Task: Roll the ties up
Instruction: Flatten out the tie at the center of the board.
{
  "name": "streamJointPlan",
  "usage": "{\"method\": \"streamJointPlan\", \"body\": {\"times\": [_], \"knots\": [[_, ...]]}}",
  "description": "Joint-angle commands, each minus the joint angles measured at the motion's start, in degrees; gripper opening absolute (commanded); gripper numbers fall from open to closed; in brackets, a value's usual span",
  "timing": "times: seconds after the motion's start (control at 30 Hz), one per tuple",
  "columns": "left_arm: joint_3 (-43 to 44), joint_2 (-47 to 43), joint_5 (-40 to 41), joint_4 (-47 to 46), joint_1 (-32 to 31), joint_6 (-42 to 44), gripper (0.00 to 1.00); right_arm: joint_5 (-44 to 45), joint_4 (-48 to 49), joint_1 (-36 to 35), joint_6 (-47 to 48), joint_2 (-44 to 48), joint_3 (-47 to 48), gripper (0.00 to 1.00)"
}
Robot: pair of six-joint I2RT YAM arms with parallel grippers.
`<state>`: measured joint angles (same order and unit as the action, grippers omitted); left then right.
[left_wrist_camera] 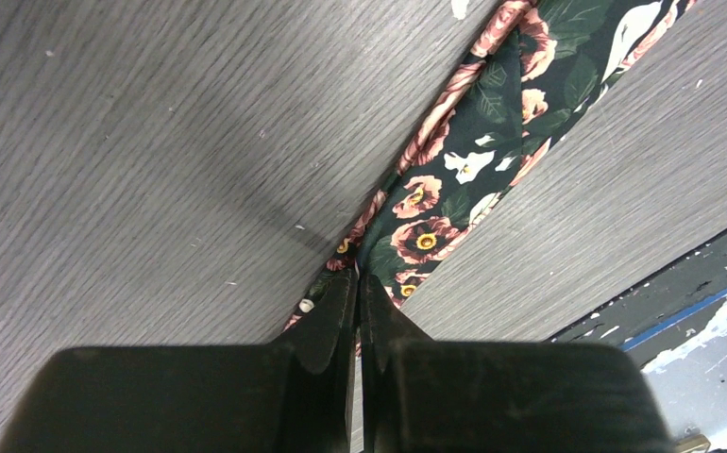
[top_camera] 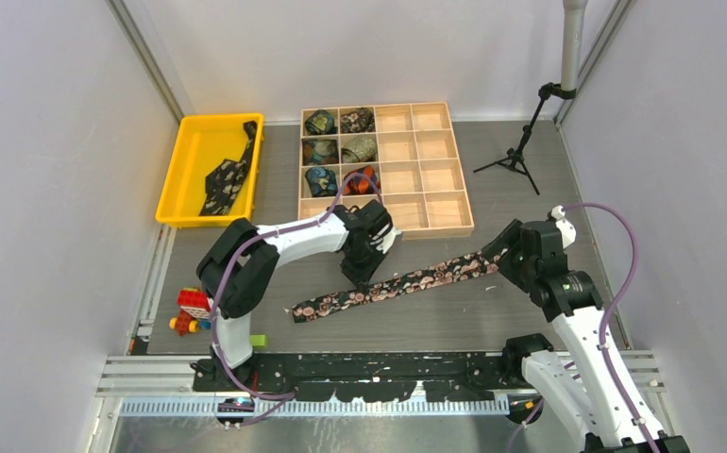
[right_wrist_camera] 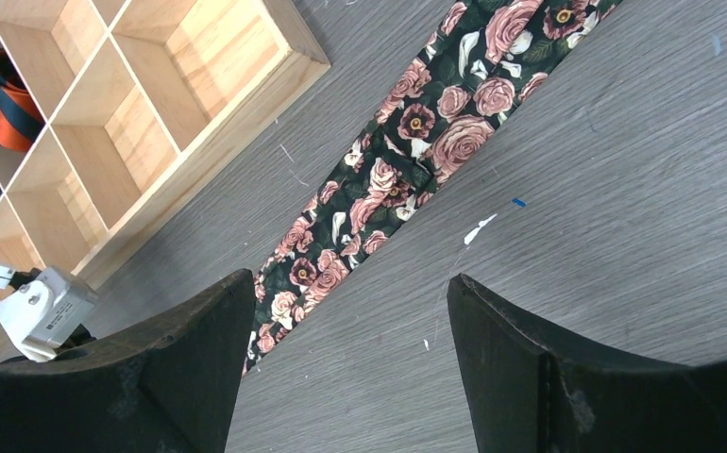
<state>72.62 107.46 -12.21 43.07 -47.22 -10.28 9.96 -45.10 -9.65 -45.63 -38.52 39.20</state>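
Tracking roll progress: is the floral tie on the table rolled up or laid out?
Laid out: the floral tie lies as one long strip across the table, no coil visible.

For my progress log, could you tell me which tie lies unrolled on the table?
The floral tie, stretched across the table; the dark tie lies in the yellow bin, the rolled ties sit in the wooden organizer.

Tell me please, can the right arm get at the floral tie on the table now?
Probably yes. The right tool is open and hangs directly above the floral tie, near one end of it, and nothing that I can see stands between them.
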Motion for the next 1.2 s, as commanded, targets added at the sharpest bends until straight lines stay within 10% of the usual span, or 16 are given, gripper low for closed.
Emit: {"method": "streamJointPlan", "body": {"times": [0.0,0.53,1.17], "knots": [[-0.4,-0.2,0.5,-1.2,0.2,-0.4,0.04,-0.5,1.9,-0.3,-0.3,-0.1,0.2,0.79],[-1.5,-6.9,-1.0,-0.1,0.2,-4.7,0.39,-3.7,7.7,-0.3,-1.2,-5.6,-0.1,0.78],[-23.1,-29.0,1.4,-7.1,-4.5,-21.3,0.37,-7.5,21.7,1.2,2.8,-33.3,4.8,0.65]]}}
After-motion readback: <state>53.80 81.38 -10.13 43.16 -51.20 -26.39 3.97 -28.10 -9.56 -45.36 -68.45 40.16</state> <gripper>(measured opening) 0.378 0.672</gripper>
